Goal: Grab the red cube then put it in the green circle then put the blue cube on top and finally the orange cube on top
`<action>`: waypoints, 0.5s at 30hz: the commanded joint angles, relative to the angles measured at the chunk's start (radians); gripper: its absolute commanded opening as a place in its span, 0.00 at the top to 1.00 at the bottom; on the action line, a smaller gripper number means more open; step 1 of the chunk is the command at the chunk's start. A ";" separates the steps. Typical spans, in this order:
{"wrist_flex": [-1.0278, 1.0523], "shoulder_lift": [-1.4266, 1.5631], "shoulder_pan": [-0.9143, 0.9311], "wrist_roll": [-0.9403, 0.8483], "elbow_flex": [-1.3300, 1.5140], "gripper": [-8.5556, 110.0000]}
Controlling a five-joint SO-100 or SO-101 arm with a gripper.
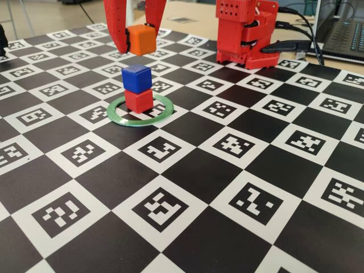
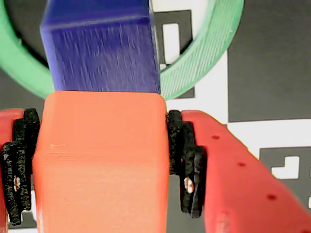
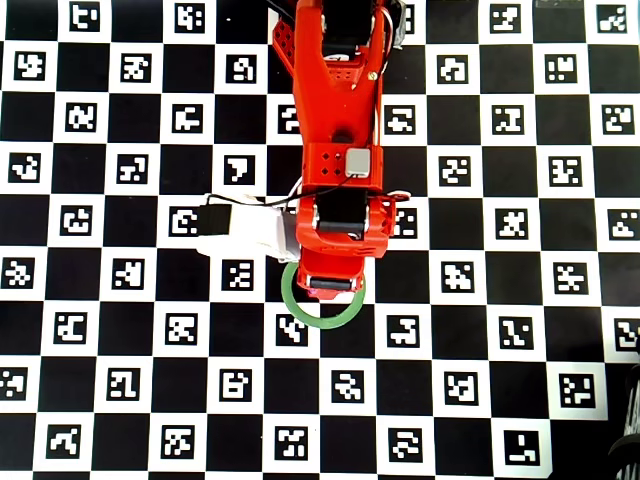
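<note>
The red cube (image 1: 139, 100) rests inside the green circle (image 1: 123, 119), and the blue cube (image 1: 136, 77) is stacked on top of it. My gripper (image 1: 136, 41) hangs above and slightly behind that stack, shut on the orange cube (image 1: 141, 39). In the wrist view the orange cube (image 2: 102, 165) fills the space between the black pads (image 2: 187, 165), with the blue cube (image 2: 102, 48) and the green circle (image 2: 209, 53) just beyond it; the red cube is hidden there. From overhead the arm covers all the cubes and only part of the green circle (image 3: 322, 318) shows.
The table is a black-and-white checkerboard of marker tiles (image 1: 159, 207). The arm's red base (image 1: 244, 34) stands at the back right in the fixed view, with cables and a laptop (image 1: 344, 31) behind it. A white wrist camera (image 3: 245, 228) sticks out left of the arm.
</note>
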 commanded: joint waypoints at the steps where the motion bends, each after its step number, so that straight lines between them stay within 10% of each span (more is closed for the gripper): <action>1: -0.043 0.026 0.014 0.003 0.000 0.89; 15: -0.075 0.032 0.061 -0.035 0.011 0.89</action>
